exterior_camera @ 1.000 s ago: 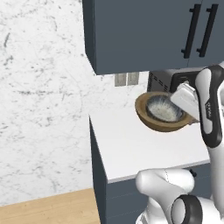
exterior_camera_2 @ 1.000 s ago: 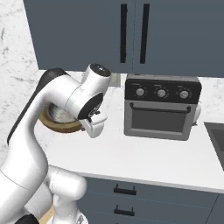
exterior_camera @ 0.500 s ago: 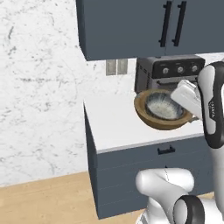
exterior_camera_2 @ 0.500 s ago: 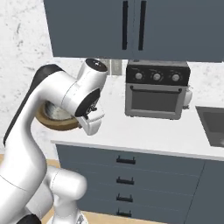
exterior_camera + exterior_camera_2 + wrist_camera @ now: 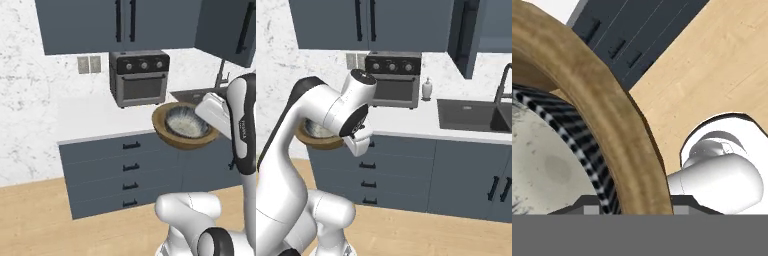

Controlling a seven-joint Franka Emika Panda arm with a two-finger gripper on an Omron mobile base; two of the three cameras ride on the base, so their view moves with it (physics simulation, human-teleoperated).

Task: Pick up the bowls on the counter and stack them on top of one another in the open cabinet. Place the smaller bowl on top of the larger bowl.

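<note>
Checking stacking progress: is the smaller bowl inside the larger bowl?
Yes: the smaller bowl sits nested within the larger bowl's brown rim.

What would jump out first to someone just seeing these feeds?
The stacked bowls carried in the air: the larger bowl, brown, with the smaller bowl nested inside, held up by the claw in front of the base drawers, off the counter. Behind them a toaster oven sits on the counter, and an upper cabinet door stands open near the sink.

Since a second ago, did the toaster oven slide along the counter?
No. The toaster oven sits against the same wall outlet as before; the camera moved with the base.
</note>
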